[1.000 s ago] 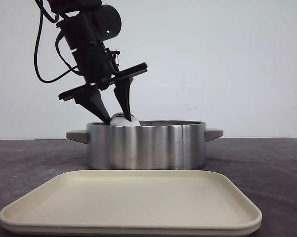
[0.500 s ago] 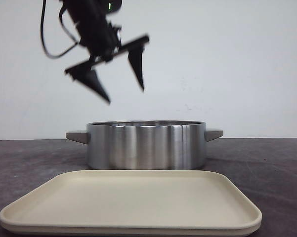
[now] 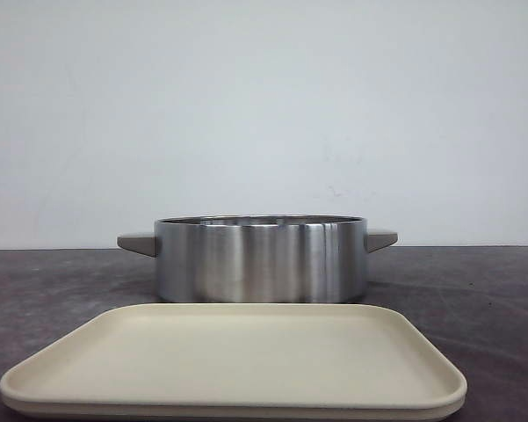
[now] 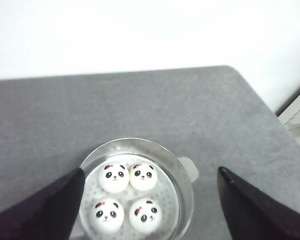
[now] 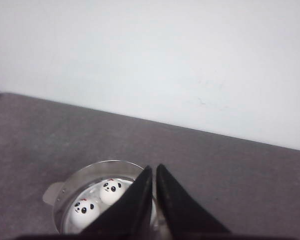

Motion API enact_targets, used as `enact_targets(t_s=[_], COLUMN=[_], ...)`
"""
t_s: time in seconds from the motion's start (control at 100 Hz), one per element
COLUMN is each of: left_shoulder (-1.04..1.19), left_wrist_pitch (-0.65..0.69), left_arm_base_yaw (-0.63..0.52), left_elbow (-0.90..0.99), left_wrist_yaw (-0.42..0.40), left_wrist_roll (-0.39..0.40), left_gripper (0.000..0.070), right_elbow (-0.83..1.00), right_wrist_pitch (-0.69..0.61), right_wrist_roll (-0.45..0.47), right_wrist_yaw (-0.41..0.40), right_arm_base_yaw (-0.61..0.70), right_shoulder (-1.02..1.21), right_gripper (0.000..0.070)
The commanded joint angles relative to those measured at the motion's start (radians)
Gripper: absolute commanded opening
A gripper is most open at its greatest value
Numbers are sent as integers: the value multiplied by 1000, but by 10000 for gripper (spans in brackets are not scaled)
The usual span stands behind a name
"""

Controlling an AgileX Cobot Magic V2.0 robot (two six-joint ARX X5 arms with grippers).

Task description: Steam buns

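The left gripper (image 4: 150,210) has its two dark fingers (image 4: 45,210) spread wide apart with nothing between them, and it's looking down at a slant into the pot (image 4: 185,187) from well above. The right gripper (image 5: 153,200) is the opposite, fingers pressed together into a narrow point, nothing pinched in there as far as I can see, hanging above the pot's far rim. Now the buns (image 4: 130,195): four smooth white domes, each with a little panda face, black oval eyes, tiny nose and mouth, and what looks like a reddish mark on top of a couple of them. They sit in a neat two-by-two inside the pot, touching or nearly touching each other, on a pale perforated steamer plate (image 4: 92,190) with small holes in it. From the right wrist camera only two of them (image 5: 97,197) show, the rest hidden behind the fingers. The pot is a round shiny steel thing with low straight walls and a stubby grey handle (image 3: 137,242) sticking out each side; from the front you can't see inside it at all. It stands on a dark grey table (image 3: 61,281), and just in front of it, closer to the robot, lies a cream rectangular tray (image 3: 233,400) with rounded corners and a raised lip, nothing on it.
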Motion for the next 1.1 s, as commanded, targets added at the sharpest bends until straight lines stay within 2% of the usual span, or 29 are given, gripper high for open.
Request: enact_targets(t_s=[0.0,0.07,0.16,0.24,0.3,0.34,0.39,0.4,0.41,0.42,0.43,0.46,0.47,0.61,1.09], left_shoulder=[-53,-149,-279,-370,-438,-476,-518,-522,-533,-537,-548,-566,-572,-604,-605], left_wrist_pitch=[-16,-18,-13,-11,-6,3,27,31,40,43,53,71,78,106,109], left_arm_base_yaw=[-34,-75,-132,-166,-182,-186,-187,-187,-186,-187,-187,-186,-187,-186,-186], left_elbow=[-29,-103,-227,-326,-407,-455,-510,-516,-532,-537,-551,-577,-585,-640,-640], left_wrist_yaw=[-27,-79,-163,-226,-282,-300,-303,-303,-303,-303,-303,-303,-303,-302,-302], left_wrist_roll=[15,-2,-33,-45,-69,-81,-87,-88,-89,-89,-89,-89,-89,-101,-103], left_gripper=[504,504,504,503,487,399,220,201,146,129,80,5,0,0,0], right_elbow=[-95,-215,-338,-404,-425,-431,-432,-432,-432,-432,-432,-432,-432,-432,-430], right_wrist_pitch=[87,194,331,427,479,503,534,542,548,554,561,580,586,663,671], right_wrist_roll=[-9,-42,-121,-187,-213,-224,-239,-243,-246,-251,-255,-270,-274,-330,-329], right_wrist_yaw=[1,-12,-69,-132,-138,-138,-138,-138,-137,-136,-135,-135,-135,-135,-135], right_arm_base_yaw=[13,13,13,13,13,11,10,10,10,10,10,10,10,10,10], right_shoulder=[-31,-76,-117,-136,-134,-132,-119,-117,-116,-114,-113,-112,-111,-102,-103], right_gripper=[7,7,7,7,7,7,7,7,7,7,7,7,7,7,7])
